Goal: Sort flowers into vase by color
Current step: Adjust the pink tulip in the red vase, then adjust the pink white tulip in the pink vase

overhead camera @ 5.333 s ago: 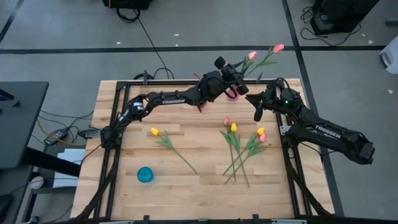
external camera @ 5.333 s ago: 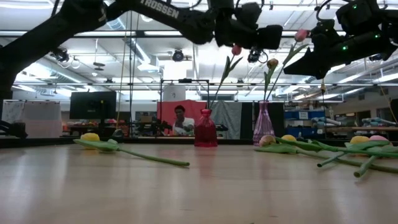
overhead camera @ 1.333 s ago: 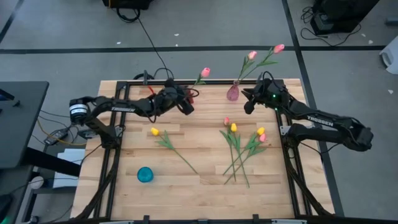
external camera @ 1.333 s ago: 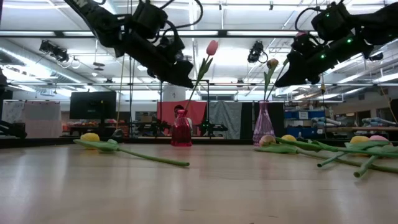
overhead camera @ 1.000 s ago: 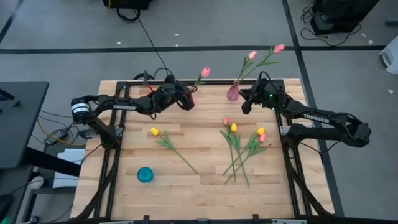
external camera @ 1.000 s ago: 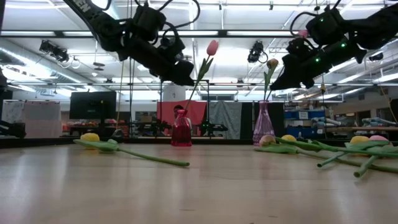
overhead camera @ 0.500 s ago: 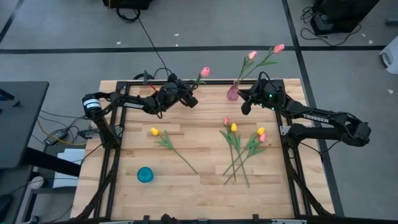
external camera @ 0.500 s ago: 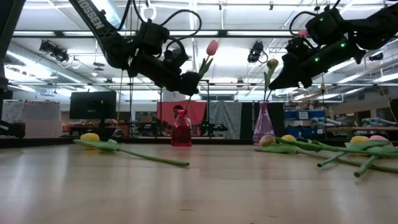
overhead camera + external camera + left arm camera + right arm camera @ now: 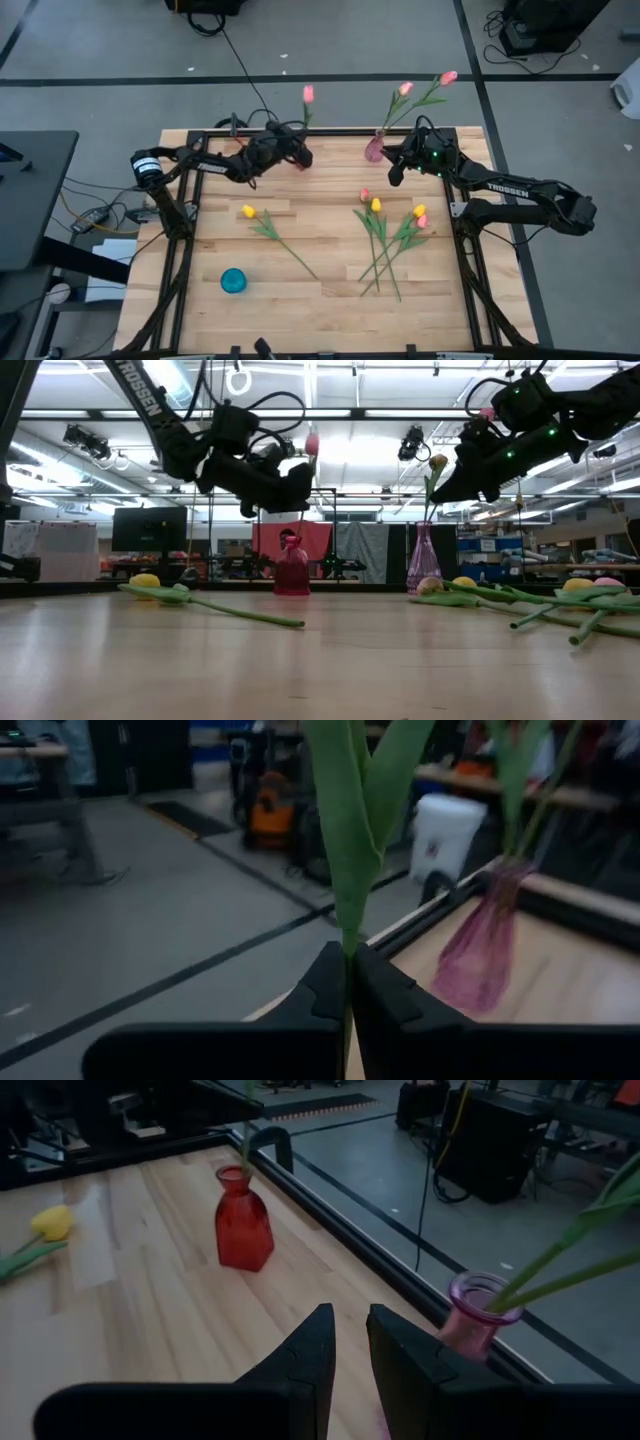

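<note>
Red vase: we see the red vase (image 9: 297,162) at the table's (image 9: 300,300) far edge, under the left claw.
Left claw: our left claw (image 9: 349,982) is pinched closed on the green stem of a pink tulip (image 9: 308,93) standing in that vase.
Pink vase: the pink vase (image 9: 374,150) holds two pink tulips (image 9: 425,85), near the far right edge.
Right claw: our right claw (image 9: 347,1342) hangs just beside the pink vase, fingers slightly parted, holding nothing.
Loose flowers: a yellow tulip (image 9: 249,211) lies left of centre; more flowers (image 9: 392,225) lie in a pile to the right.
Other: a teal disc (image 9: 233,280) sits on the near left.
</note>
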Action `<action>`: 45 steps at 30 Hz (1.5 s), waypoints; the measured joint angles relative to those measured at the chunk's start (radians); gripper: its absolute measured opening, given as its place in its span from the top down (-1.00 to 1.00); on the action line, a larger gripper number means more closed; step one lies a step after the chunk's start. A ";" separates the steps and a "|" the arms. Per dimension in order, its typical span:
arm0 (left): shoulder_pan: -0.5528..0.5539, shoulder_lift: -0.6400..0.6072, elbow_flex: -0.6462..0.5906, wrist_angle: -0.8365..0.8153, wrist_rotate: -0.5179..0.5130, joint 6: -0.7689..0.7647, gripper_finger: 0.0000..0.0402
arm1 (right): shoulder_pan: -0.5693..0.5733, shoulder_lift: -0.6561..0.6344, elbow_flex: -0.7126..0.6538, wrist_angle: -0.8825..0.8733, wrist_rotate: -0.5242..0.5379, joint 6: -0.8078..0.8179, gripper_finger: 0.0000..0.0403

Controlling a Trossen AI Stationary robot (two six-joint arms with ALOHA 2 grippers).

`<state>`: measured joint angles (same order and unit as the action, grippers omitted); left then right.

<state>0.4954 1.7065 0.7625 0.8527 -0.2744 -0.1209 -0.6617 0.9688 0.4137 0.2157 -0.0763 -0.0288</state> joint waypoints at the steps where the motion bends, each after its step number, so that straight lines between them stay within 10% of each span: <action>1: 0.003 0.000 -0.020 0.047 0.015 -0.015 0.95 | 0.000 0.000 0.000 0.000 0.000 0.001 0.62; 18: 0.006 0.000 -0.179 0.326 0.108 0.009 0.83 | 0.000 0.000 0.000 0.015 0.004 0.025 0.62; 31: 0.004 -0.045 -0.187 0.164 0.079 0.090 0.18 | -0.001 0.000 0.000 -0.015 0.011 0.025 0.62; 45: -0.148 -0.380 -0.340 -0.075 -0.113 0.028 0.11 | -0.047 -0.128 -0.001 -0.082 0.309 -0.019 0.61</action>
<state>0.3471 1.3269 0.4226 0.7775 -0.3878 -0.0927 -0.7082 0.8411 0.4129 0.1337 0.2324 -0.0476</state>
